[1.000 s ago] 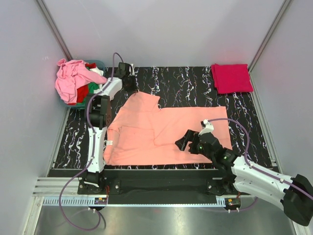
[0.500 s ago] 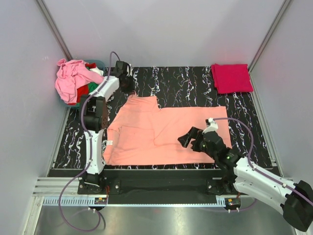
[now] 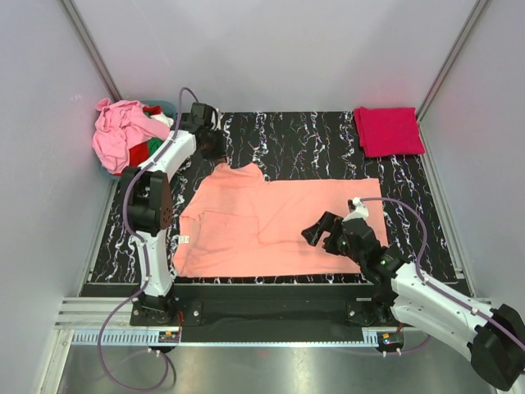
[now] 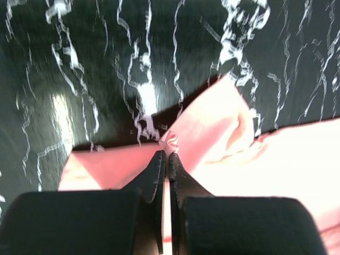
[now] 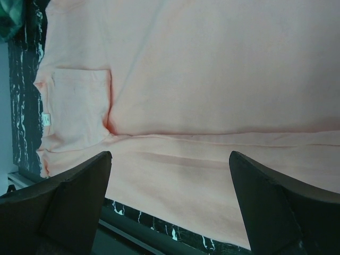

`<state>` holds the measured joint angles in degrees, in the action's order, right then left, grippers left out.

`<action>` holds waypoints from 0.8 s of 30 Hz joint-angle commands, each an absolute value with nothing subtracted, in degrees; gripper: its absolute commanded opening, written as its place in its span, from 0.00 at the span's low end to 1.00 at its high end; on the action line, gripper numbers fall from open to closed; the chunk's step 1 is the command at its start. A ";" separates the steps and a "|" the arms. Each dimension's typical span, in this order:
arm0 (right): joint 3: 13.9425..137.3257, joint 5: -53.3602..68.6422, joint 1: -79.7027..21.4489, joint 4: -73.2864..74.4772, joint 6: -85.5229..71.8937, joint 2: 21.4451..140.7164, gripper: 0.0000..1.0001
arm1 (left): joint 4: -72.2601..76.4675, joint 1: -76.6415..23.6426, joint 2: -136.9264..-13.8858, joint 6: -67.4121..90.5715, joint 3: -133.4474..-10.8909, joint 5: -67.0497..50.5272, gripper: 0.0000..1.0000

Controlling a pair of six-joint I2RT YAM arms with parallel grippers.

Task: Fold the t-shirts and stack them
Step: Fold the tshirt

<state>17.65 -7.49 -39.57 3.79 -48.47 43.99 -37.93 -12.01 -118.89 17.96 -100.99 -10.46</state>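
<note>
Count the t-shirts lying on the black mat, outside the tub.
2. The salmon-orange t-shirt lies spread across the mat; the crimson-pink t-shirt sits folded at the far right corner. Other t-shirts are heaped in the teal tub, some possibly hidden.

Left arm (image 3: 156, 176): reared up, reaching far forward. Left claw (image 4: 166, 156): fingers pressed together, pinching a pucker of the salmon-orange t-shirt (image 4: 212, 133). Right arm (image 3: 426, 297): folded, elbow raised and drawn back, forearm angled inward. Right claw (image 5: 170, 155): fingers spread wide, pointing inward at a downward slant, gripping nothing.
</note>
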 commanded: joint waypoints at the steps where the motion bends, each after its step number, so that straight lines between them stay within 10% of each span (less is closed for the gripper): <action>1: 18.46 -6.24 -39.02 2.02 -48.60 46.31 1.00 | -36.40 -12.04 -112.95 18.72 -98.36 -12.39 0.00; 24: 19.07 -6.06 -38.85 2.29 -48.52 48.07 1.00 | -40.17 -16.00 -109.95 15.29 -98.70 -0.70 0.00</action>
